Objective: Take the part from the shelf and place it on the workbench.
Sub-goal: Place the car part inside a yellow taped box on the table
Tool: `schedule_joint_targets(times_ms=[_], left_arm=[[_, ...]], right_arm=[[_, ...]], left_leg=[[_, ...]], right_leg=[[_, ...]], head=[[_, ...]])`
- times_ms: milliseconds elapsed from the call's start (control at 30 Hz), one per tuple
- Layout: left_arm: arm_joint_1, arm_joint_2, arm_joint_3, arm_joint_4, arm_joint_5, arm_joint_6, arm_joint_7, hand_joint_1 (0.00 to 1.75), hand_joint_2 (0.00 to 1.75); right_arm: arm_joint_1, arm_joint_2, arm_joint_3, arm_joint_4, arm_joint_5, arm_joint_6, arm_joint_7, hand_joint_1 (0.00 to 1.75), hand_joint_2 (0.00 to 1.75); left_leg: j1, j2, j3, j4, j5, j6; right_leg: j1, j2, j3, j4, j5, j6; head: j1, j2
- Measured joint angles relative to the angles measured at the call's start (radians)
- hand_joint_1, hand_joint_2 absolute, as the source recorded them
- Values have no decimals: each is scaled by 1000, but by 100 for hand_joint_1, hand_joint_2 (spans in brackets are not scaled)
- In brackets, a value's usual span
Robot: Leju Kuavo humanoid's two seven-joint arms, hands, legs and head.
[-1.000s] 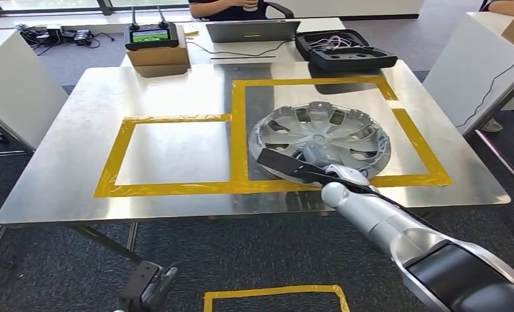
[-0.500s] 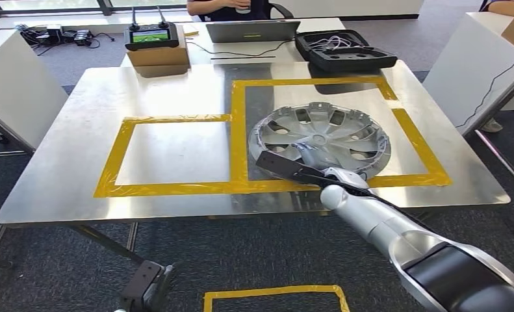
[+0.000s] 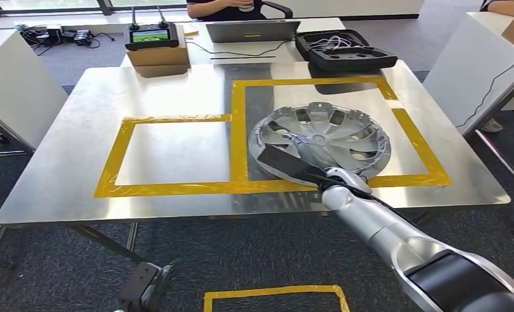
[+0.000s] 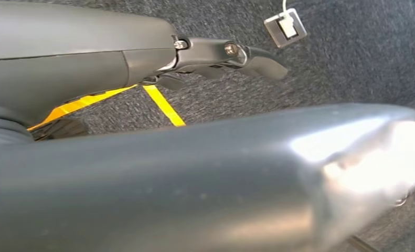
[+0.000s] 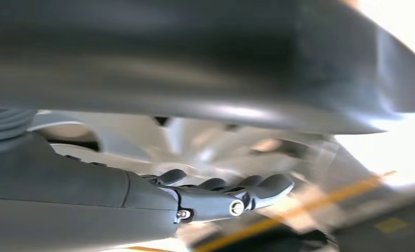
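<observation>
Laptop (image 3: 251, 30), case (image 3: 345, 49) behind hubcap (image 3: 332, 133) on workbench (image 3: 176, 91).

A big shiny silver metal table (image 3: 176, 91) fills the middle of the frame, with yellow tape squares (image 3: 240, 130) stuck on top. Below it lies dark grey carpet floor (image 3: 241, 253), with more yellow floor tape (image 3: 273, 291) at the bottom. A white desk (image 3: 319, 26) stands behind it at the top. White side tables (image 3: 13, 84) sit at the left and right edges. Bright light comes in from the top.
</observation>
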Motion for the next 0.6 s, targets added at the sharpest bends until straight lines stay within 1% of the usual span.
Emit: schedule_joint_targets(times_ms=[100, 267, 367, 433, 500, 600], left_arm=[[18, 0, 18, 1, 3, 8, -24, 0, 0], [42, 0, 37, 3, 4, 11, -50, 0, 0], [49, 0, 45, 4, -1, 11, -55, 0, 0], [52, 0, 52, 5, -3, 13, -57, 0, 0], [54, 0, 57, 6, -3, 15, -59, 0, 0], [56, 0, 61, 7, -5, 17, -60, 0, 0]], right_arm=[[98, -19, -38, -206, -54, -35, -60, 0, 0], [303, -62, -98, -596, -102, -65, -100, 0, 0], [424, -78, -140, -797, -174, -10, -144, 0, 0], [489, -83, -162, -901, -214, 35, -176, 0, 0], [535, -87, -174, -980, -223, 58, -197, 0, 0], [585, -91, -180, -1066, -224, 74, -206, 0, 0]], left_leg=[[0, 0, 0, 0, -1, 1], [0, 0, 0, 0, -2, 3], [0, 0, -1, 0, -3, 3], [0, 0, -1, 0, -3, 3], [0, 0, 0, 0, -3, 3], [0, 0, 0, 0, -3, 3]], right_leg=[[0, 0, 0, 0, -1, 0], [0, 0, 0, -1, -2, 0], [0, 0, 0, -1, -2, 1], [0, 0, 0, -1, -2, 1], [0, 0, 0, -2, -2, 1], [0, 0, 1, -2, -2, 1]], head=[[0, 0], [0, 0], [0, 0], [0, 0], [0, 0], [0, 0]])
